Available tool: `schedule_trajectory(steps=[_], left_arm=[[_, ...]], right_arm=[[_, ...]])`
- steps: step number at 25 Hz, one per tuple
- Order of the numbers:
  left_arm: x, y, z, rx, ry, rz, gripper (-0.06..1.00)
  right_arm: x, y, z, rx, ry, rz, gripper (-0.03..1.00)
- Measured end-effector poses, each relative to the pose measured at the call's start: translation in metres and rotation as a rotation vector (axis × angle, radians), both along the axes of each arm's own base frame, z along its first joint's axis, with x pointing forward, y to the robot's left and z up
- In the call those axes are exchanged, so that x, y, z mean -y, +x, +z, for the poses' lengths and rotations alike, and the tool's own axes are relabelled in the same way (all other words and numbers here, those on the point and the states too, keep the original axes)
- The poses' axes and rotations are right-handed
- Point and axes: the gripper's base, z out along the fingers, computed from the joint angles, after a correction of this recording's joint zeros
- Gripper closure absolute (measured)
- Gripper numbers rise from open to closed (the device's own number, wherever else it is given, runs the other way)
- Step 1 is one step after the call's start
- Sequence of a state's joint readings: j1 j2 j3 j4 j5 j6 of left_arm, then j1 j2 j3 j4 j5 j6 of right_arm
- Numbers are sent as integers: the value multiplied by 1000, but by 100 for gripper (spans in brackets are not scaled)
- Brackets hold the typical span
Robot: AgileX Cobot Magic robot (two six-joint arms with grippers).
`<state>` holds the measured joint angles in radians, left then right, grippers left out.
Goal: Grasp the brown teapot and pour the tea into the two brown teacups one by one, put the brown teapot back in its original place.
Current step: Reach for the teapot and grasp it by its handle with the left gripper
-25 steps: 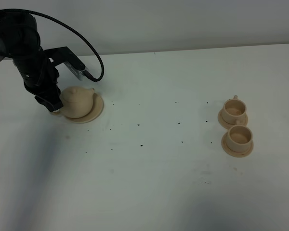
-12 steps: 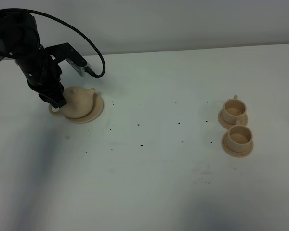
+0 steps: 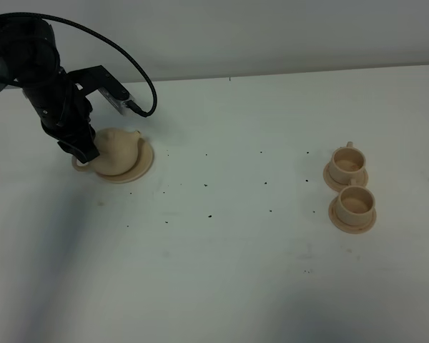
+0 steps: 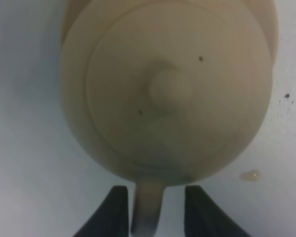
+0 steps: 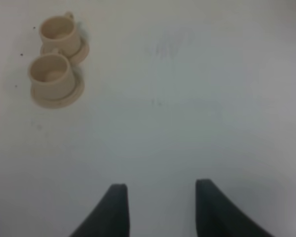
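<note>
At ten o'clock on the white table [image 3: 229,271], the brown teapot [image 3: 118,150] sits on its big saucer [image 3: 146,161]. The left gripper [image 4: 150,211] has its jaws wide apart, one on each side of the teapot's handle [image 4: 148,197], not squeezing it. The two brown teacups [image 3: 347,164] sit on small saucers [image 3: 354,221] at three o'clock. The right gripper [image 5: 160,205] hangs above the table, jaws apart.
</note>
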<state>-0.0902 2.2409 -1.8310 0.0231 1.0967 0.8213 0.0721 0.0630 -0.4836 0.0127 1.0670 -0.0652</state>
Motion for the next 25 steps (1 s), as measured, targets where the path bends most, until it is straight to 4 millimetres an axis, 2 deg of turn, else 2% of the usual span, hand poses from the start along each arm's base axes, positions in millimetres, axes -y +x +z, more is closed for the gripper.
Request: schedule_trajectory(steps=[8,25], left_arm=[[-1,-1,-7,-29,8,-2,66],[-1,0,-8,-27,8,-2,69]], right_arm=[[0,0,0,0,0,0,64],[0,0,0,0,0,0,64]])
